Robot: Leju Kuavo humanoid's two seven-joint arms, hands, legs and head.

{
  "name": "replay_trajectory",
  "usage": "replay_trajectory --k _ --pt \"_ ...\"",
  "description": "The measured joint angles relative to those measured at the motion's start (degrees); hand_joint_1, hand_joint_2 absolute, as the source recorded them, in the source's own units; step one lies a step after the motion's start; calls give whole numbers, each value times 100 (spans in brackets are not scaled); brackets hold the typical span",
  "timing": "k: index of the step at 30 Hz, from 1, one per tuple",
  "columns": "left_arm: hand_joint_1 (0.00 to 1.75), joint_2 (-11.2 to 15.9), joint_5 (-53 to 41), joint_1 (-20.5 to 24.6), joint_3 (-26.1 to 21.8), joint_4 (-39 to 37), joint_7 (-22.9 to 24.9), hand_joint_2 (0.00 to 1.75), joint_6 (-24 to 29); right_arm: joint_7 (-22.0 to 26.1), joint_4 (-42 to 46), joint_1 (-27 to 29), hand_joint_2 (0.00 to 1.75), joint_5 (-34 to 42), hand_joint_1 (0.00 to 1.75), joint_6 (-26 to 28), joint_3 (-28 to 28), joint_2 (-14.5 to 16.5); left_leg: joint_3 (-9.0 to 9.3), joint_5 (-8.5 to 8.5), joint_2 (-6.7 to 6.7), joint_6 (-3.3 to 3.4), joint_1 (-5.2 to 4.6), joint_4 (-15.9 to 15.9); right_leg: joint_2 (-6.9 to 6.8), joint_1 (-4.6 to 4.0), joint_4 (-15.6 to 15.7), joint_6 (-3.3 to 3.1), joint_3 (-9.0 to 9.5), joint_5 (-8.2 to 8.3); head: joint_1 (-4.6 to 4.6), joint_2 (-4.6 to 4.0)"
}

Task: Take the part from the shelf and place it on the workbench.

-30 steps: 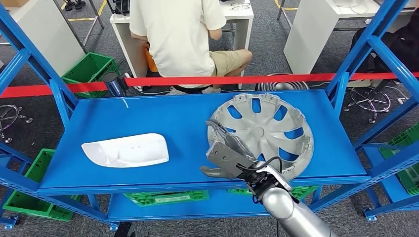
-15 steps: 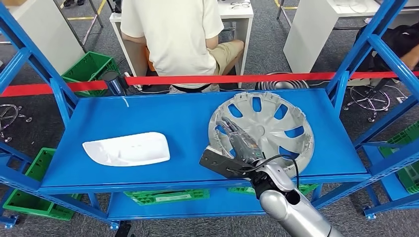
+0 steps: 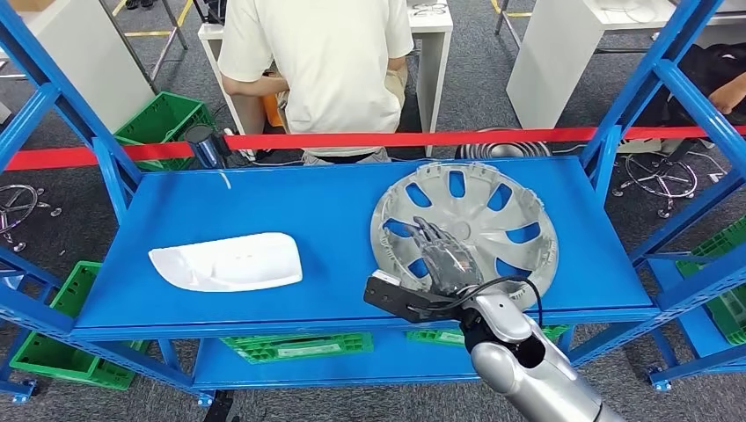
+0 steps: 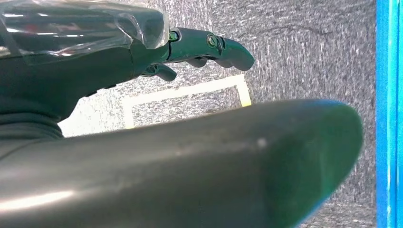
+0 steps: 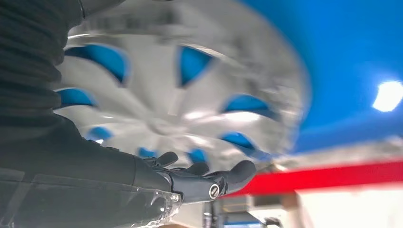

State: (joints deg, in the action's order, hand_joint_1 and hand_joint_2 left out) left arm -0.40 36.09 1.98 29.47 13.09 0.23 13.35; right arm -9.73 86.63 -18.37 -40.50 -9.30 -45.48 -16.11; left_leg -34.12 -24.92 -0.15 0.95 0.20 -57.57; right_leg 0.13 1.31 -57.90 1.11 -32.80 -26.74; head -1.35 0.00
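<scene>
On my head view, the white mirror cover lies at nine o'clock on the blue shelf. My left hand hangs over grey floor, fingers loosely apart, holding nothing. At three o'clock the silver hubcap lies flat on the shelf. My right hand is spread open above its near part; I can't confirm contact.

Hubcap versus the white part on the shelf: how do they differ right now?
The hubcap is round, silver-grey and pierced by openings; the white part is oblong, solid and plain white. The hubcap lies toward the shelf's right with the right hand over it; the white part lies to the left, untouched. Both rest on the same blue shelf.
</scene>
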Motion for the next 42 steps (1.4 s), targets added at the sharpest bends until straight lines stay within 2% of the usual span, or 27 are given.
replay_trajectory --k 2,5,6,7,8,10,12,14,16,18,20,21,22,23,25,27,28,30,32,33,35,36,37,38,39,40,42 --pt "0 11 1 2 42 1 0 0 1 -102 57 16 175 -43 0 -205 5 -44 -109 -174 3 -56 27 -235 2 32 14 -58 5 20 -5 0" --pt "0 21 1 4 104 2 0 0 1 -187 120 45 175 -47 0 -422 6 -96 -577 -706 7 -137 57 -1317 2 27 14 -100 1 24 -14 0" --pt "0 26 0 1 117 2 1 0 1 -204 126 57 175 -46 0 -457 5 -114 -697 -784 8 -145 60 -1590 2 19 13 -100 0 24 -14 0" --pt "0 31 0 -1 127 2 1 0 1 -217 131 66 175 -45 0 -478 5 -130 -722 -757 8 -140 61 -1657 2 13 12 -99 2 24 -13 0" --pt "0 36 -1 -1 133 2 1 0 1 -224 139 69 175 -44 0 -490 6 -142 -631 -624 7 -121 59 -1480 7 7 12 -99 7 23 -13 0" --pt "0 51 0 5 142 3 1 0 1 -233 171 62 175 -41 0 -525 10 -157 -225 -265 5 -41 45 -689 19 -2 15 -94 19 24 -12 0" --pt "0 69 0 13 158 4 1 0 2 -260 202 47 175 -10 0 -617 10 -178 56 -113 4 40 8 -116 26 -24 18 -76 4 33 -12 0" --pt "0 89 3 17 186 4 1 0 4 -326 228 39 175 51 0 -779 2 -211 85 -130 5 84 -27 -9 23 -35 35 -37 -19 53 -12 0" --pt "0 106 11 20 216 8 2 0 5 -410 267 34 175 112 0 -959 -2 -265 139 -73 10 137 -5 91 14 -31 8 4 -49 31 -6 0" --pt "0 115 37 38 232 18 2 0 5 -474 295 7 175 168 0 -1119 -7 -333 192 -5 18 189 17 189 8 -30 -367 -13 -235 -161 2 0" --pt "0 123 71 56 239 28 1 0 7 -521 300 -11 175 211 0 -1269 -33 -399 178 10 17 206 4 197 7 -26 -1138 -51 -602 -467 6 0" --pt "0 126 87 58 244 31 -2 0 9 -537 300 -14 175 231 0 -1342 -52 -429 171 11 15 206 0 194 7 -25 -1456 -42 -755 -562 6 0" --pt "0 128 100 57 250 34 -5 0 12 -547 300 -24 175 259 0 -1418 -74 -461 168 10 12 206 -2 188 6 -21 -1589 -8 -821 -575 6 0" --pt "0 130 113 57 255 37 -11 0 15 -548 300 -46 175 296 0 -1494 -97 -489 167 8 9 202 -2 177 5 -14 -1481 46 -768 -497 7 0" --pt "0 131 125 62 271 48 -22 0 18 -529 300 -133 175 404 0 -1666 -147 -559 162 -12 3 173 -4 133 -6 11 -719 151 -395 -196 8 0" --pt "0 144 135 74 293 58 -25 0 10 -468 300 -254 175 555 0 -1861 -226 -649 129 -50 1 114 -31 62 -9 13 -104 142 -89 4 5 0" --pt "0 156 144 78 305 60 -24 0 2 -429 300 -306 175 648 0 -1959 -274 -700 110 -60 1 86 -40 38 -6 2 6 105 -39 33 4 0" --pt "0 184 168 81 334 61 -20 0 -10 -347 299 -386 175 835 0 -2122 -379 -795 88 -61 3 44 -34 23 1 -4 11 33 -44 54 3 0" --pt "0 208 198 82 368 73 -17 0 -25 -282 297 -480 175 977 0 -2232 -483 -868 9 -191 3 -16 -5 -128 3 23 24 -31 -45 76 -1 0" --pt "0 219 212 83 380 79 -19 0 -32 -259 293 -535 175 1022 0 -2267 -532 -892 -97 -336 3 -52 9 -358 3 40 30 -58 -43 85 -3 0" --pt "0 234 238 81 392 87 -27 0 -44 -234 281 -618 175 1113 0 -2299 -630 -935 -441 -700 5 -111 34 -1123 3 32 28 -82 -47 86 -6 0" --pt "0 240 245 78 399 87 -33 0 -49 -230 272 -637 175 1163 0 -2304 -677 -960 -605 -818 5 -126 41 -1475 1 25 27 -83 -49 86 -6 0" --pt "0 245 251 74 407 87 -37 0 -54 -231 263 -646 175 1209 0 -2300 -721 -986 -698 -845 6 -129 45 -1666 0 20 26 -83 -49 85 -6 0" --pt "0 249 256 71 415 88 -40 0 -57 -235 256 -653 175 1243 0 -2294 -759 -1011 -679 -759 6 -120 47 -1619 -1 15 25 -82 -46 85 -6 0" --pt "0 255 258 71 425 89 -42 0 -60 -238 251 -665 175 1265 0 -2288 -791 -1030 -544 -582 6 -97 46 -1337 2 11 26 -82 -40 85 -6 0" --pt "0 263 263 72 434 92 -44 0 -60 -241 248 -682 175 1277 0 -2282 -816 -1045 -335 -373 5 -60 42 -910 7 8 27 -81 -33 85 -6 0" --pt "0 283 271 78 453 98 -52 0 -61 -244 245 -718 175 1291 0 -2272 -854 -1072 19 -141 5 14 13 -204 16 -18 28 -69 -37 89 -3 0"
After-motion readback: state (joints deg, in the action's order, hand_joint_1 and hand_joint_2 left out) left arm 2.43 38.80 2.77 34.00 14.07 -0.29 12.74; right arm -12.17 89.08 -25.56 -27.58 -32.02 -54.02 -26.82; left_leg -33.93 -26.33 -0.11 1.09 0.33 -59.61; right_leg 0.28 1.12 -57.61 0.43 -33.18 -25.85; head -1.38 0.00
